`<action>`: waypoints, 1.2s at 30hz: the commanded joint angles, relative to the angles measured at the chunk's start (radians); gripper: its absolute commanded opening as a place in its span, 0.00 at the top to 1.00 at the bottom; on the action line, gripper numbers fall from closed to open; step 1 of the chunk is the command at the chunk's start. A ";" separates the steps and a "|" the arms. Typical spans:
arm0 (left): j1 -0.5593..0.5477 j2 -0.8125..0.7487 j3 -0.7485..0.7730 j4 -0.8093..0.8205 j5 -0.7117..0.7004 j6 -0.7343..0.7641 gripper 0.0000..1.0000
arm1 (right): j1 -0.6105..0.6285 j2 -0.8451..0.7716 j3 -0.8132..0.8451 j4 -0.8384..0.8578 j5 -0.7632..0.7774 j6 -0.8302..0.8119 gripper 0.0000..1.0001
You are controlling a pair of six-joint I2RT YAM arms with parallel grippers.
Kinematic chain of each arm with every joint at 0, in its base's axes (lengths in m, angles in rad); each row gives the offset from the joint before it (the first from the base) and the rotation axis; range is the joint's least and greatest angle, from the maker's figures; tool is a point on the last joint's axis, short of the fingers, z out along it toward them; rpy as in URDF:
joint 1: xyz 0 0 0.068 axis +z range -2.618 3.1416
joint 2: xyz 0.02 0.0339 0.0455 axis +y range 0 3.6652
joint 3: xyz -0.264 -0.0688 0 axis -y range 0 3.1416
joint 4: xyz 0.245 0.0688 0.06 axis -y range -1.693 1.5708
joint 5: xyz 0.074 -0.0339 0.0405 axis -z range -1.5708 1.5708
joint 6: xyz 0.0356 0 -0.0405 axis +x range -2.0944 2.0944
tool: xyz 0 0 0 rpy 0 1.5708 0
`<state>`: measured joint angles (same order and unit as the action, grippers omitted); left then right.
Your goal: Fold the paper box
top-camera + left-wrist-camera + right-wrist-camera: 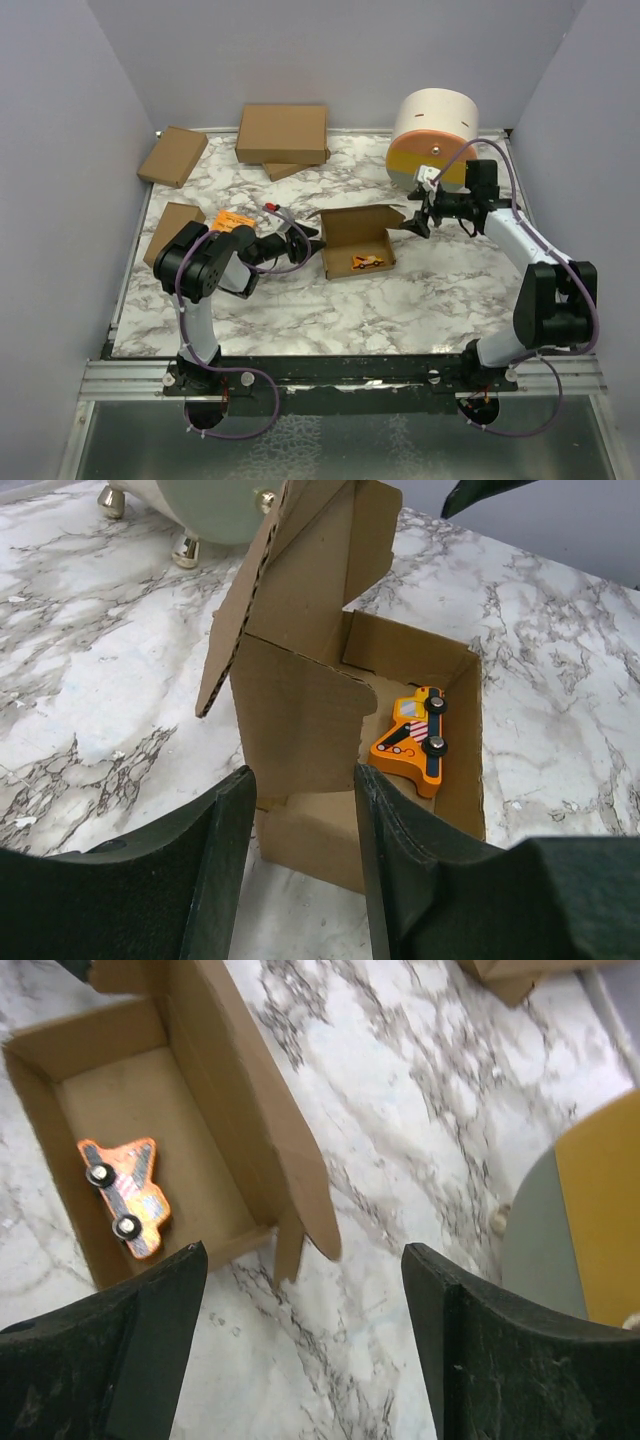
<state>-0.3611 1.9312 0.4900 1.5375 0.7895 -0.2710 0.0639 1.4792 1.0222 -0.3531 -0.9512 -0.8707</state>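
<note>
1 paper box (pixel 355 245), brown cardboard, at mid-worktop (pixel 440 290), with its tray open and its lid flap raised at the far side. 1 orange toy car (pixel 367 263) lies on its side inside. Left gripper (pixel 305 775) sits at the box's left end, its fingers half apart on either side of an upright end panel; grip cannot be told. Right gripper (pixel 300 1260) is spread wide and empty above the box's right end flap. 1 orange booklet (pixel 233 220) lies by the left arm. 1 cream-and-orange drum (pixel 432 135) stands at far right.
</note>
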 commanded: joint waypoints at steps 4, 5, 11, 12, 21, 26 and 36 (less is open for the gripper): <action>0.006 0.021 0.031 0.243 0.044 -0.003 0.54 | -0.038 0.092 0.020 0.091 -0.055 0.057 0.31; 0.005 0.022 0.034 0.243 0.046 -0.006 0.54 | -0.038 0.098 0.019 0.107 -0.056 0.073 0.35; 0.005 0.029 0.049 0.243 0.053 -0.012 0.55 | -0.018 0.112 -0.001 0.128 -0.084 0.086 0.71; 0.005 0.029 0.050 0.243 0.053 -0.014 0.55 | -0.013 0.108 -0.009 0.132 -0.083 0.087 0.81; 0.006 0.032 0.064 0.243 0.063 -0.022 0.56 | -0.001 -0.016 -0.148 0.272 -0.021 0.150 0.98; 0.006 0.031 0.077 0.243 0.067 -0.036 0.56 | 0.002 -0.053 -0.203 0.421 0.003 0.136 0.99; 0.037 0.040 0.098 0.243 0.077 -0.036 0.57 | 0.003 0.028 -0.163 0.545 -0.120 0.037 0.99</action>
<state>-0.3412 1.9518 0.5663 1.5379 0.8291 -0.3035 0.0597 1.4612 0.8303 0.0986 -0.9852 -0.7689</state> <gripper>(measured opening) 0.435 0.017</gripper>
